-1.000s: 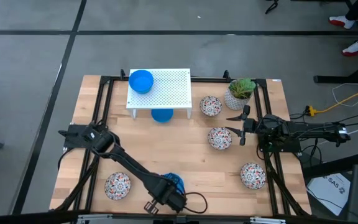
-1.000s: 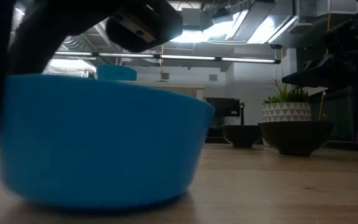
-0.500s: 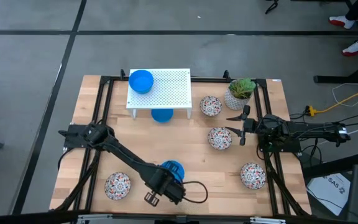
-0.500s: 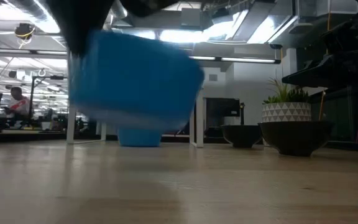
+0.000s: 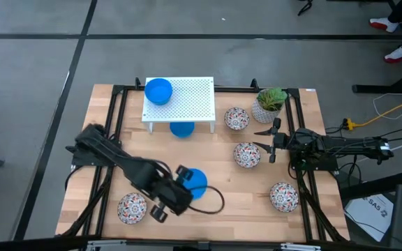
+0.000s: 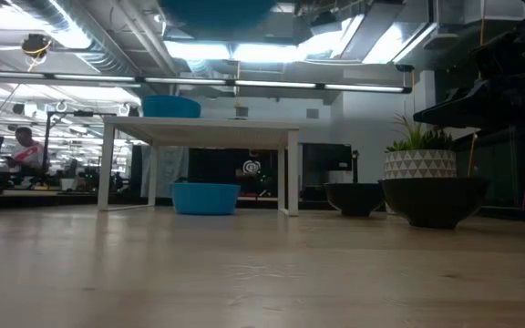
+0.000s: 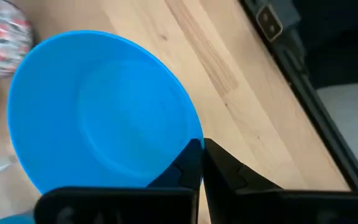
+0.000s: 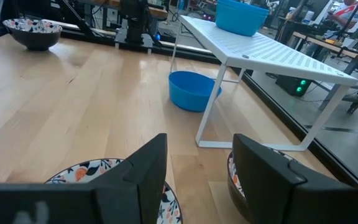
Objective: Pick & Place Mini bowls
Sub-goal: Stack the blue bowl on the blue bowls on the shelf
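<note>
From above I see a floral bowl [image 5: 132,207] at the near left of the table [image 5: 208,164]. Just right of it my left gripper [image 5: 185,183] is pinched shut on the rim of a blue bowl [image 5: 195,181], holding it above the wood; the low camera catches only its underside [image 6: 217,11] at the top edge, and the wrist camera shows both fingers clamped on the rim [image 7: 104,112]. Farther back stands the white rack [image 5: 180,103] with one blue bowl on top [image 5: 158,90] and another beneath it [image 5: 182,129]. Right of the rack sit a floral bowl [image 5: 236,118] and the plant pot [image 5: 268,104]. My right gripper [image 5: 272,139] hangs open, holding nothing, just beside a third floral bowl [image 5: 246,155]. A fourth [image 5: 283,196] lies near the right front.
</note>
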`<state>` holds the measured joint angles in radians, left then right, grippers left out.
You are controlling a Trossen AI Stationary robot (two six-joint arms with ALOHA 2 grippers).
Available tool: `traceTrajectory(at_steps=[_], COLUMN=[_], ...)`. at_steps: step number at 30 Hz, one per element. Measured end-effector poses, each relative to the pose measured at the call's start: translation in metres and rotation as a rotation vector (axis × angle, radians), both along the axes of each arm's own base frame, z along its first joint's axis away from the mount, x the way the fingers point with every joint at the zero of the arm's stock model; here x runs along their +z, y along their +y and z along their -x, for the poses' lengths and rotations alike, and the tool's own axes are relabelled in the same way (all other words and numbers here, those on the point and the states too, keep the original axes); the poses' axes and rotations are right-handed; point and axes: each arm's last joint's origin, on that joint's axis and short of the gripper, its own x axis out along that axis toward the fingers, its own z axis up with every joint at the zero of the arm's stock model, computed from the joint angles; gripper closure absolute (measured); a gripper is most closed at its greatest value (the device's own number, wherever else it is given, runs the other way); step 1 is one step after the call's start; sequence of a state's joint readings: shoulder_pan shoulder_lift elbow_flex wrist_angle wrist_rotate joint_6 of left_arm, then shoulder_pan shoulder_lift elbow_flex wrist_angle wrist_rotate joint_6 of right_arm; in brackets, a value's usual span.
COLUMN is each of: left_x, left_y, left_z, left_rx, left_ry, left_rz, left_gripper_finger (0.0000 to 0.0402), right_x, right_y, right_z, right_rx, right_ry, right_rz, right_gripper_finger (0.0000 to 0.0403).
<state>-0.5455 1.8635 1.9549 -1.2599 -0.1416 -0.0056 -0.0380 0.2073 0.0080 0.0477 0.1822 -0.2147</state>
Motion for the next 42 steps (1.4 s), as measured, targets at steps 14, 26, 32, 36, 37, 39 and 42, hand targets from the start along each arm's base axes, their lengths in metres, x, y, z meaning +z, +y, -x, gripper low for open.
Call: traceTrajectory(at_steps=[14, 26, 32, 36, 37, 39, 42], left_x=[0.084, 0.119, 0.13, 0.136, 0.137, 0.139, 0.14], left_y=[0.068, 0.137, 0.149, 0.156, 0.158, 0.161, 0.167], left_z=[0.054, 0.091, 0.109, 0.118, 0.12, 0.122, 0.123], left_rx=[0.203, 0.499, 0.582, 0.648, 0.662, 0.689, 0.732], left_ry=[-0.307, -0.452, -0.529, -0.576, -0.584, -0.597, -0.604], left_rz=[-0.042, -0.186, -0.259, -0.312, -0.321, -0.343, -0.374], left_gripper_finger=[0.0398, 0.0398, 0.0398, 0.0398, 0.0398, 0.0398, 0.0398], right_x=[0.0, 0.0, 0.0, 0.0, 0.0, 0.0, 0.0], right_y=[0.0, 0.0, 0.0, 0.0, 0.0, 0.0, 0.0], right_z=[0.0, 0.0, 0.0, 0.0, 0.0, 0.0, 0.0], right_rx=[0.0, 0.0, 0.0, 0.0, 0.0, 0.0, 0.0], right_ry=[0.0, 0.0, 0.0, 0.0, 0.0, 0.0, 0.0], right_rz=[0.0, 0.0, 0.0, 0.0, 0.0, 0.0, 0.0], right_gripper_finger=[0.0221, 0.0221, 0.0221, 0.0221, 0.0221, 0.0221, 0.0221])
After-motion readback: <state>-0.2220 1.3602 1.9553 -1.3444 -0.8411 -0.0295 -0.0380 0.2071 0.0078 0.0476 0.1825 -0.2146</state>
